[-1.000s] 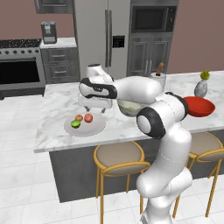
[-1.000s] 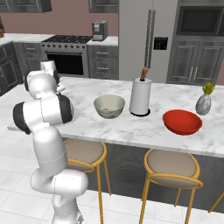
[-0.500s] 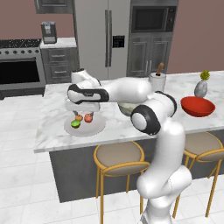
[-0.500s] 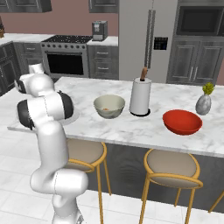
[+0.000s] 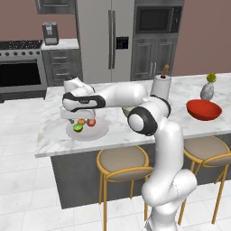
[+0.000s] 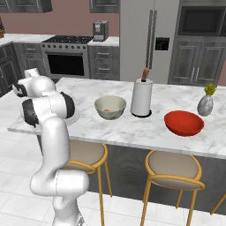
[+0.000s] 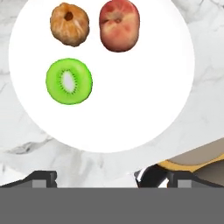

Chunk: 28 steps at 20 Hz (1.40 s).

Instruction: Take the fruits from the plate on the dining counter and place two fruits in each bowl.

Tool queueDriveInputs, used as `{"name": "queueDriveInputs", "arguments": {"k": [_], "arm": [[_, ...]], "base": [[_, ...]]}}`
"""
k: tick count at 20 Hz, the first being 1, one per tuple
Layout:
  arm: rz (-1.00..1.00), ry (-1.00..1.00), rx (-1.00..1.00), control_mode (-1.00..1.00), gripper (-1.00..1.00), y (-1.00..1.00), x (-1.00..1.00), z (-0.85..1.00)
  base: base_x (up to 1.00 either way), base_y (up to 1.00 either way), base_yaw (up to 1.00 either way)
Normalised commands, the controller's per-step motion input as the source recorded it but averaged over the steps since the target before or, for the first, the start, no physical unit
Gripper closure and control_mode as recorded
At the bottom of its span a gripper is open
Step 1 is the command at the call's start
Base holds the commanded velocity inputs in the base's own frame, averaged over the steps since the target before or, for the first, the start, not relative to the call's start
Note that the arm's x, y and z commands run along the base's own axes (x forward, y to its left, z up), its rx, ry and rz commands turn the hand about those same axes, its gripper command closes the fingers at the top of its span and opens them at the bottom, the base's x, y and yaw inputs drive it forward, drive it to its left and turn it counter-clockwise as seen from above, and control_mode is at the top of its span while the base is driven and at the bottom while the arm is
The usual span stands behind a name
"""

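Note:
On the dining counter (image 5: 126, 134) lies the pale plate (image 7: 144, 100) with three fruits on it: a green kiwi half (image 7: 69, 81), a reddish one (image 7: 119, 25) and an orange-brown one (image 7: 69, 24). My gripper (image 5: 71, 118) hovers just above the plate's left side (image 5: 100, 132), open, with nothing between its fingertips (image 7: 43, 177). The fruits sit in a cluster beside it (image 5: 83, 124). The beige-grey bowl (image 6: 110, 107) holds the other orange-brown fruit (image 6: 106, 111). Further right is the red bowl (image 6: 184, 122), with nothing in it.
A paper towel holder (image 6: 141, 97) stands between the bowls, and a small vase with a plant (image 6: 205, 103) behind the red bowl. Stools (image 5: 124, 160) with gold frames stand under the counter's front edge. My own arm stretches across the counter to the plate.
The arm has swung left from near the plate's back right edge to above the plate's left side, with the gripper coming down close over the fruits.

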Motion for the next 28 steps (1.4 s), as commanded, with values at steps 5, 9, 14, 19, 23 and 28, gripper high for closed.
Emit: {"name": "queueDriveInputs", "arguments": {"k": [5, 9, 14, 19, 23, 28], "arm": [[0.0, 0.0, 0.0, -1.0, -1.0, 0.07, 0.27, -0.32], [0.0, 0.04, 0.0, -1.0, -1.0, 0.0, 0.28, -0.3], [0.0, 0.02, 0.0, -1.0, -1.0, 0.0, 0.24, -0.3], [0.0, 0.0, 0.0, -1.0, -1.0, 0.03, 0.21, -0.18], [0.0, 0.0, 0.0, -1.0, -1.0, 0.08, 0.11, -0.19], [0.0, 0.0, 0.0, -1.0, -1.0, 0.06, 0.25, -0.21]], "base": [[0.0, 0.0, 0.0], [0.0, 0.0, 0.0], [0.0, 0.0, 0.0], [0.0, 0.0, 0.0], [0.0, 0.0, 0.0], [0.0, 0.0, 0.0]]}}
